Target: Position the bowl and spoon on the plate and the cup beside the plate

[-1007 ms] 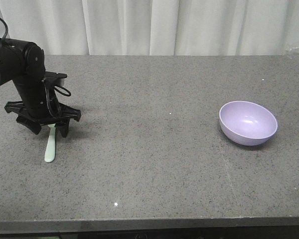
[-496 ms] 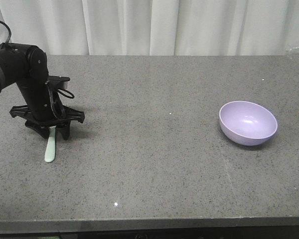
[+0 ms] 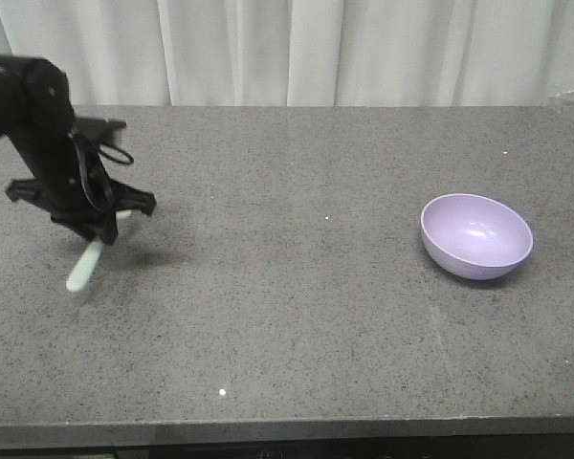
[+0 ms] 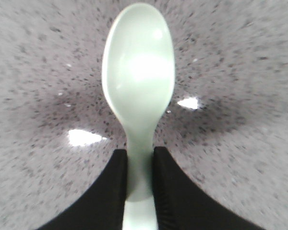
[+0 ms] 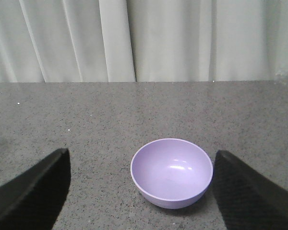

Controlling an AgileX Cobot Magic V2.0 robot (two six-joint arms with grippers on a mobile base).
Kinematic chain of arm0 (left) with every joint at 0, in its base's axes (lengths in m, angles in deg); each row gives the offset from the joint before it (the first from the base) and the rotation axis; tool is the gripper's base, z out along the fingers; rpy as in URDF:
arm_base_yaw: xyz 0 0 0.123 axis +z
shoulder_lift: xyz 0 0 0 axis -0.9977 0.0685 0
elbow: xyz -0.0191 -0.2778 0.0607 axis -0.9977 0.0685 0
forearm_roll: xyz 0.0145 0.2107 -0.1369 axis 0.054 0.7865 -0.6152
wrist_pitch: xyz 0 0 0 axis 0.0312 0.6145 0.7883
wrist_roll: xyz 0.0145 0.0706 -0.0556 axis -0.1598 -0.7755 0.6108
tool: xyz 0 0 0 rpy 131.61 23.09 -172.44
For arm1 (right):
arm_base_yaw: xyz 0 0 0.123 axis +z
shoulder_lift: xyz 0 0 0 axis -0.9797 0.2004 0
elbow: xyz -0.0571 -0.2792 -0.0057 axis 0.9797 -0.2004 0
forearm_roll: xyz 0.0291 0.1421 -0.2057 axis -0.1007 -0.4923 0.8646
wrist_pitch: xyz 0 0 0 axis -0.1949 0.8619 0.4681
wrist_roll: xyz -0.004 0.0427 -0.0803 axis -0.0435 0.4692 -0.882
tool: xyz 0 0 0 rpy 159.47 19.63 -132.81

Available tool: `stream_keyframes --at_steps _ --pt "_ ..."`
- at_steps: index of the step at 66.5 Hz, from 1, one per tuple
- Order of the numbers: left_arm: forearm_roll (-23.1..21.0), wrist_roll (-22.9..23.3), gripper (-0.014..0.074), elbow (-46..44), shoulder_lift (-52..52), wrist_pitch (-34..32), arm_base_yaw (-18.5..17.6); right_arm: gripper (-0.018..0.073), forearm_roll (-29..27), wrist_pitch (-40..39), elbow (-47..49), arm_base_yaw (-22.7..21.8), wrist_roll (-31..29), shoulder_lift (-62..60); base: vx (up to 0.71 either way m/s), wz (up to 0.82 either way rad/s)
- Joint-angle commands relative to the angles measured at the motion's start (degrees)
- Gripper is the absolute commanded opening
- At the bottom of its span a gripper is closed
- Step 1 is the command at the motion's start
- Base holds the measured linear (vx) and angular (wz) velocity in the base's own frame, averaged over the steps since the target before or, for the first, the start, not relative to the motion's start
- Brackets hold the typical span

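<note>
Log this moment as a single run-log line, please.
left gripper: shut on spoon handle | right gripper: open, facing bowl | plate, cup: not in view

A pale mint-green plastic spoon (image 4: 138, 81) (white glare on its scoop) shows between the left gripper's (image 4: 140, 155) matte black fingers (image 4: 113, 191), against a grey, dark-speckled stone tabletop (image 4: 240, 72); the round plastic bowl (image 5: 172, 172) is plain lavender.

Soft, even overhead light; faint shadows under bowl (image 3: 476, 235) & spoon (image 3: 84, 266). Front view: spoon tip motion-blurred. Left wrist view: glare on scoop, surface (image 4: 240, 72) smeared twd edges w/ two bright glints.
</note>
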Motion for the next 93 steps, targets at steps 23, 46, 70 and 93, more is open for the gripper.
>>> stream_keyframes --at_steps 23,46,70,93 --pt "-13.5 -3.81 -0.0008 -1.19 -30.28 -10.64 -0.32 0.0587 4.62 13.44 30.82 -0.49 1.49 23.11 0.0 0.0" --pt "-23.23 -8.26 -0.0008 -1.19 -42.97 -14.38 -0.32 0.0587 -13.7 24.91 41.33 -17.16 -11.47 42.87 0.0 0.0" --pt "-27.62 -9.93 -0.0008 -1.19 -42.53 -14.95 -0.32 0.0587 -26.08 26.27 41.33 -21.62 -22.97 59.72 0.0 0.0" --pt "-27.6 -9.93 -0.0008 -1.19 -42.56 -15.01 -0.32 0.0583 -24.16 25.07 41.33 -21.08 -23.03 68.54 0.0 0.0"
